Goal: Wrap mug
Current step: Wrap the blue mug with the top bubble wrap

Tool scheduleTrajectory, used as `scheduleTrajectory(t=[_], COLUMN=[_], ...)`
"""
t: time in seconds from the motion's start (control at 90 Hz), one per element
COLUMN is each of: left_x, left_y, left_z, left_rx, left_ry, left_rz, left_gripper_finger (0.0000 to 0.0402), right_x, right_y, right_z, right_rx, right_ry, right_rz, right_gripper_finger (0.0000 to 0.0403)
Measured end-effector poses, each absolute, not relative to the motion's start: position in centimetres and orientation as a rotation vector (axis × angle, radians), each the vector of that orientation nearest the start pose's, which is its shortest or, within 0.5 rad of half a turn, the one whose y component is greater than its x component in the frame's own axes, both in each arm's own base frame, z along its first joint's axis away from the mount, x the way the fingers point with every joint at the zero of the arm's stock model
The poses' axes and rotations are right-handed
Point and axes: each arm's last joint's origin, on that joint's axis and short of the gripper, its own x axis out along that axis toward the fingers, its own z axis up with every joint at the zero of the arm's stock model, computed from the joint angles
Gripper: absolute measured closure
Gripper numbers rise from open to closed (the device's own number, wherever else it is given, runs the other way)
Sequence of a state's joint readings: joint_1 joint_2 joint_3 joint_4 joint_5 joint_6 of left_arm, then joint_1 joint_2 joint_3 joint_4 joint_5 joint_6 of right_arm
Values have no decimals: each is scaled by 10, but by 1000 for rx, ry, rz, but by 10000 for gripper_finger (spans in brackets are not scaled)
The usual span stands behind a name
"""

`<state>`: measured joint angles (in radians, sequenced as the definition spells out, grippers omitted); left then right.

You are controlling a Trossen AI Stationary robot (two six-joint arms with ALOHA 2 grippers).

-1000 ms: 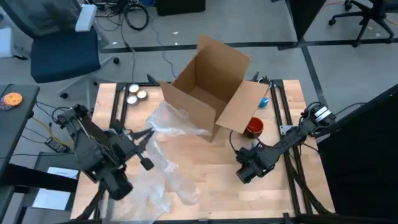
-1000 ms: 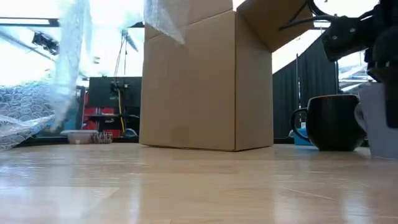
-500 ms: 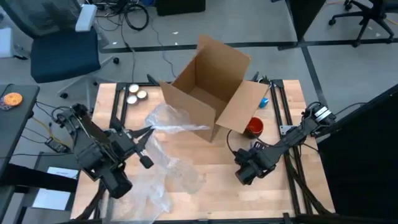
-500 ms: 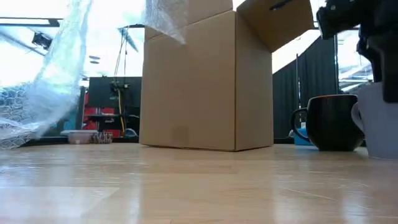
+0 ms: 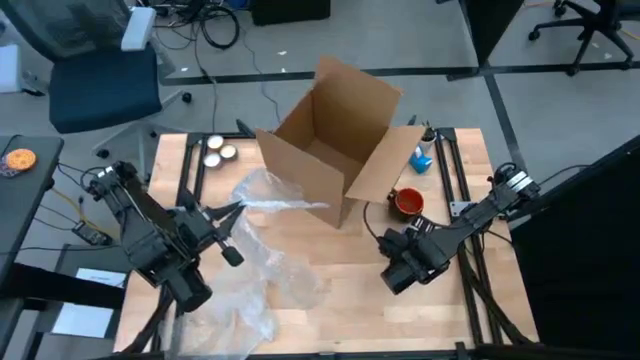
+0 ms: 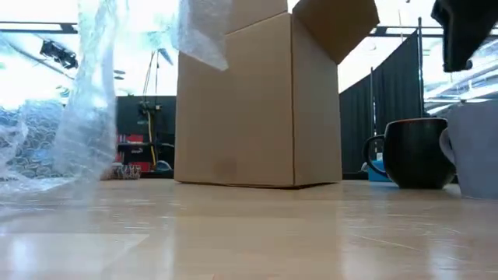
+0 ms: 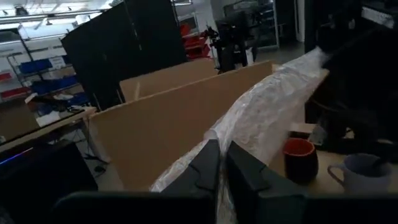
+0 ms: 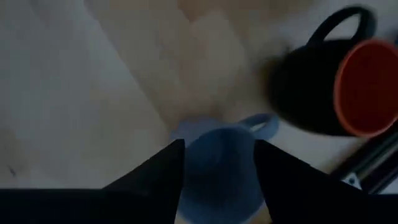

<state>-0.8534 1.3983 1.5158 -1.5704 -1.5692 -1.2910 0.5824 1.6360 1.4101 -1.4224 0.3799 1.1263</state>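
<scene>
Your left gripper [image 7: 219, 168] has its fingers pinched on the bubble wrap [image 5: 262, 270], lifting one edge, likely to spread it as a wrapping bed. Your right gripper [image 8: 214, 163] is spread wide over the blue mug [image 8: 221, 163], rising away from it. The black mug [image 5: 407, 203] sits just beside it; the cardboard box [image 5: 340, 140] crowds the table's far side.

grey mug [image 6: 476, 149] cut off, frame edge
</scene>
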Motion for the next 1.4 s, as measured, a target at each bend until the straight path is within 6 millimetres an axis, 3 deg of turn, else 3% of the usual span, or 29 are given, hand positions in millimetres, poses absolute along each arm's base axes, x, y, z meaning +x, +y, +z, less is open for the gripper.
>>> scheduleTrajectory(t=[0.189, 0.356, 0.533, 0.733, 1.0, 1.222, 1.4], left_x=[165, 153, 143, 144, 158, 164, 166], left_y=[-144, -131, -119, -121, -138, -146, -151], left_z=[378, 369, 368, 369, 390, 395, 392], left_rx=[182, 133, 45, 6, 55, 129, 116], left_ry=[67, 49, 16, 4, 37, 121, 200], left_rz=[717, 719, 720, 719, 705, 640, 547], left_gripper_finger=[402, 402, 402, 402, 401, 402, 401], right_x=[246, 256, 270, 292, 335, 334, 309], right_y=[141, 135, 123, 105, 90, 92, 112], right_z=[277, 275, 262, 248, 235, 246, 270], right_rx=[118, 86, 17, -49, 50, 21, -33], right_ry=[1192, 1089, 961, 739, 482, 466, 472], right_rz=[-676, -696, -721, -784, -542, -526, -493], right_gripper_finger=[238, 240, 245, 252, 268, 294, 327])
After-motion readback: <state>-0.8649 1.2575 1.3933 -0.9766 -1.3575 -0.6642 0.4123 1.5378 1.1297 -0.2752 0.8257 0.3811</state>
